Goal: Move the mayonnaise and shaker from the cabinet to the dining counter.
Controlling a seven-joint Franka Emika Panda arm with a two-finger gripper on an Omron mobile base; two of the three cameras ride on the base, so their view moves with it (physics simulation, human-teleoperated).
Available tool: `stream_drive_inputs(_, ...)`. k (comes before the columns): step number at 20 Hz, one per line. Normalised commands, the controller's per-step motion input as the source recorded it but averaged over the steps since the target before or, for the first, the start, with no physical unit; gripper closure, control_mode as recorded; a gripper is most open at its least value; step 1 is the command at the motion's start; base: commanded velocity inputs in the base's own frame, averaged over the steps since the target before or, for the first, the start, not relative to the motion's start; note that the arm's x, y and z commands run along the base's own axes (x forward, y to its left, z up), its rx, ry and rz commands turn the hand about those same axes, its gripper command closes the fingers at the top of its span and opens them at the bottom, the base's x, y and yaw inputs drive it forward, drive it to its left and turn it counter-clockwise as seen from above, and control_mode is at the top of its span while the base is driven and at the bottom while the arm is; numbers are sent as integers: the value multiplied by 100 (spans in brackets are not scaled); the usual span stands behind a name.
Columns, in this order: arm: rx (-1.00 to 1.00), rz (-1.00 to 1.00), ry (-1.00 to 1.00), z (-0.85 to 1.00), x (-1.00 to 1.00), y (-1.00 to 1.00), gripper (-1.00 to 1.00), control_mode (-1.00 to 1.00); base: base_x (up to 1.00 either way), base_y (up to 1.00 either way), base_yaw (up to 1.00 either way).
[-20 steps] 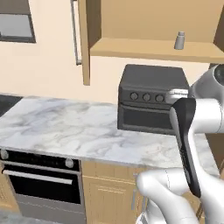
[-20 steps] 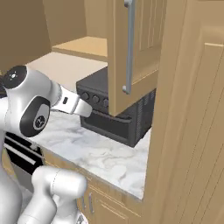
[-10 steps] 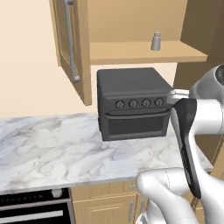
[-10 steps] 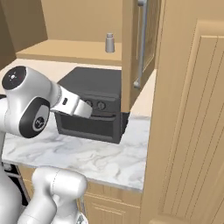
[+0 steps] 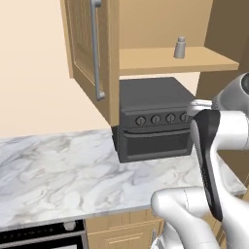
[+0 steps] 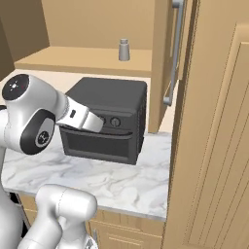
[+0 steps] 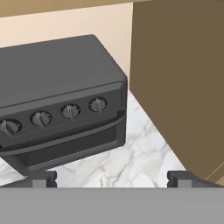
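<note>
The shaker [image 5: 180,47] [image 6: 124,49], small and pale grey, stands upright on the wooden shelf of the open cabinet [image 5: 160,62] [image 6: 73,59]. The mayonnaise and the dining counter are out of view. My gripper [image 7: 111,178] is open with nothing between its wide-apart fingertips [image 7: 41,178]. It hangs low in front of a dark toaster oven [image 7: 61,109], well below the shelf. In the base views my white arm [image 5: 214,146] [image 6: 53,112] reaches toward that oven.
The toaster oven [image 5: 153,121] [image 6: 107,121] sits on a marble wall counter [image 5: 53,170] [image 6: 121,180] under the shelf. An open cabinet door with a bar handle [image 5: 96,48] hangs to the left. A tall wooden panel [image 6: 214,121] [image 7: 179,78] stands close on the right.
The whole picture has shifted, so the base has driven: cabinet, shelf and toaster oven now sit closer and more central. The gripper stays open.
</note>
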Motion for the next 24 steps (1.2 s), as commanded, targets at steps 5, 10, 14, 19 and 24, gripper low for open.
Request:
stream_drive_inputs(5, 0, 0, 0, 0, 0, 0, -100, 100, 39, -1, -6)
stream_drive_inputs(10, 0, 0, 0, 0, 0, 0, -100, 100, 2, 0, 0)
stream_drive_inputs(14, 0, 0, 0, 0, 0, 0, -100, 100, -1, 0, 0)
stream_drive_inputs(19, 0, 0, 0, 0, 0, 0, -100, 100, -14, 0, 2)
stream_drive_inputs(24, 0, 1, -34, 24, -13, 0, -100, -100, 0, 0, 0)
